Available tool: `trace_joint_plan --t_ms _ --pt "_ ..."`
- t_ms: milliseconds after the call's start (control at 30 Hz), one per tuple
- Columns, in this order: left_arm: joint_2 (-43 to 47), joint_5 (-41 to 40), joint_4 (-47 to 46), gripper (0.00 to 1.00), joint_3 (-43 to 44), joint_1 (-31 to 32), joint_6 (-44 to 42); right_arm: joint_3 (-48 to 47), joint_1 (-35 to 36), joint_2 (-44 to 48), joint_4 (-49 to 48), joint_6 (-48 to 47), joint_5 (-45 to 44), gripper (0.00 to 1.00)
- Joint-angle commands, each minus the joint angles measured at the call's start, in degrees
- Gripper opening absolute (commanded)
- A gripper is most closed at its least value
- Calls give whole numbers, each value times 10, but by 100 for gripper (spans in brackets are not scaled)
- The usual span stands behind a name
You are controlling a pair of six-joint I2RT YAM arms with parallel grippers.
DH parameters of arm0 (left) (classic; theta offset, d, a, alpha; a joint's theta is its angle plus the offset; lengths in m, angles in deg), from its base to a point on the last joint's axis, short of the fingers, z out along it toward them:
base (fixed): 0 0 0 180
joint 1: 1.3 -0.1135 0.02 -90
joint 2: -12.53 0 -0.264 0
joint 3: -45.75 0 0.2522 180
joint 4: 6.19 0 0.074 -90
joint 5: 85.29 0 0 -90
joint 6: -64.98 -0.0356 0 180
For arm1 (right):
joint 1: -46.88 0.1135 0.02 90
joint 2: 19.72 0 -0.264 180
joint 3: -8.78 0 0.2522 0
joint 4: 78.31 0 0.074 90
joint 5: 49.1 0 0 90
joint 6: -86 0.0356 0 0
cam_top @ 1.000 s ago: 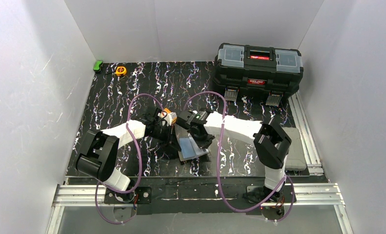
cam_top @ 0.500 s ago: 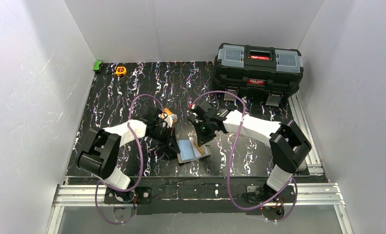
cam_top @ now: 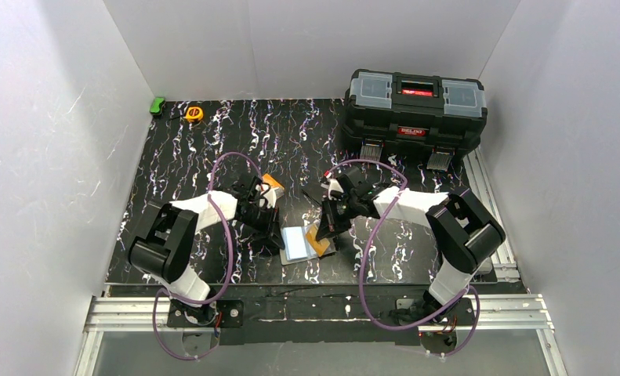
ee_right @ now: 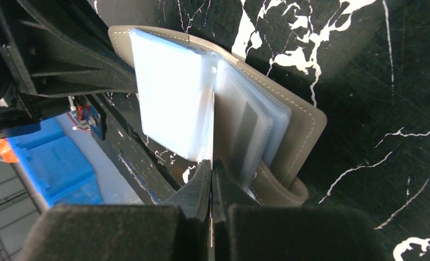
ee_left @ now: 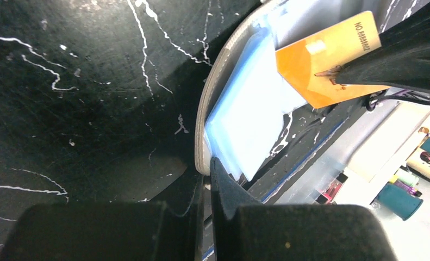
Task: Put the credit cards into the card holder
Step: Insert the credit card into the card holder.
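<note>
The taupe card holder (cam_top: 294, 246) lies open on the black marbled table, its pale clear pockets (ee_left: 245, 125) facing up. My left gripper (cam_top: 273, 235) is shut on its left cover edge (ee_left: 200, 142), with the fingertips meeting at the rim (ee_left: 207, 169). My right gripper (cam_top: 324, 230) is shut on an orange credit card (ee_left: 324, 54) with a chip and printed number. It holds the card tilted over the holder's right half. In the right wrist view the card shows edge-on (ee_right: 212, 147) above my closed right gripper (ee_right: 211, 175), against the pockets (ee_right: 169, 103) and the taupe cover (ee_right: 302, 136). Other cards are not clearly visible.
A small orange item (cam_top: 272, 182) sits beside my left arm. A black toolbox (cam_top: 416, 110) stands at the back right. A yellow tape measure (cam_top: 193, 113) and a green object (cam_top: 157, 104) are in the back left corner. A grey pad (cam_top: 473, 235) lies at the right edge.
My right gripper has turned a good deal and come down a little with the orange card, over the holder's right half. The holder has opened flatter. My left gripper has barely moved.
</note>
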Motion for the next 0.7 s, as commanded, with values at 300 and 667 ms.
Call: trace_joint_plan --t_ms 300,667 --pt "-14 -27 28 5 22 14 -2 89 -50 4 -180 59 117 1" --pt "-16 -34 31 5 22 20 6 146 -79 22 -281 100 150 1"
